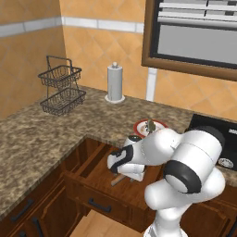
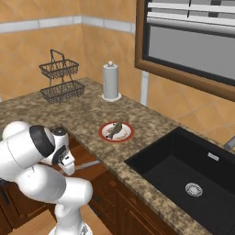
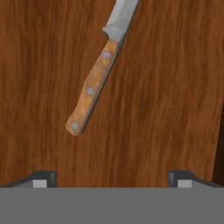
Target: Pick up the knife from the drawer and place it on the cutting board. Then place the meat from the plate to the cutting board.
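The knife is seen lying flat on the wooden floor of the open drawer, its tan handle toward the gripper and its grey blade pointing away. The gripper is held above the handle's end with its jaws spread wide, nothing being gripped. On the granite counter beyond, the meat is seen resting on the plate

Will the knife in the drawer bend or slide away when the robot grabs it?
The knife probably stays stiff: metal blade, riveted wooden handle. Lying flat on the drawer floor, it shouldn't roll, but being slim it may skid if nudged.
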You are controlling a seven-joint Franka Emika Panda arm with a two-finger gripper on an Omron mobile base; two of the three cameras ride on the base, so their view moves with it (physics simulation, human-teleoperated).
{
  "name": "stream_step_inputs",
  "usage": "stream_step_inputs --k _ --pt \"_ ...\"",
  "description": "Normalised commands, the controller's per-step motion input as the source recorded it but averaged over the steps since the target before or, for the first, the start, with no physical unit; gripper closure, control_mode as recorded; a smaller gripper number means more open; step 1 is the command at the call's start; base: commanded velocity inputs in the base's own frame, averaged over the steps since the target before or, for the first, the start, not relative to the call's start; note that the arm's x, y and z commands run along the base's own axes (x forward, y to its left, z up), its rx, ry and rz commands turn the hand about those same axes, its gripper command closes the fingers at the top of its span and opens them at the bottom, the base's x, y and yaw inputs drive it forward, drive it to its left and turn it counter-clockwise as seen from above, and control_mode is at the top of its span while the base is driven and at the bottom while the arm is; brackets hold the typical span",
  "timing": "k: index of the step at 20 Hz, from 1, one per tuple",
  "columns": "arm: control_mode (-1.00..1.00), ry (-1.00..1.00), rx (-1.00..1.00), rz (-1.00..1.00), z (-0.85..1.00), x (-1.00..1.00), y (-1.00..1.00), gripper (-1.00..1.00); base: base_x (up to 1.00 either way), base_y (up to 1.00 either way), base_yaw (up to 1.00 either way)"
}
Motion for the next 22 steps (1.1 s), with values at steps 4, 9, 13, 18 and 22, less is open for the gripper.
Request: stream_step_inputs --k 4,9,13,18,22 --pt "-1.0 0.0 0.0 -0.03 -0.03 0.23 0.0 -1.0 0.0 0.0 0.0" --pt "-1.0 0.0 0.0 -0.01 -0.06 0.17 0.0 -1.0 0.0 0.0 0.0" --pt "-1.0 0.0 0.0 0.0 -0.23 0.11 0.0 -1.0 0.0 0.0 0.0" --pt "-1.0 0.01 0.0 0.0 -0.27 0.1 0.0 -1.0 0.0 0.0 0.0" --pt "-1.0 0.0 0.0 0.0 -0.24 0.06 0.0 -1.0 0.0 0.0 0.0"
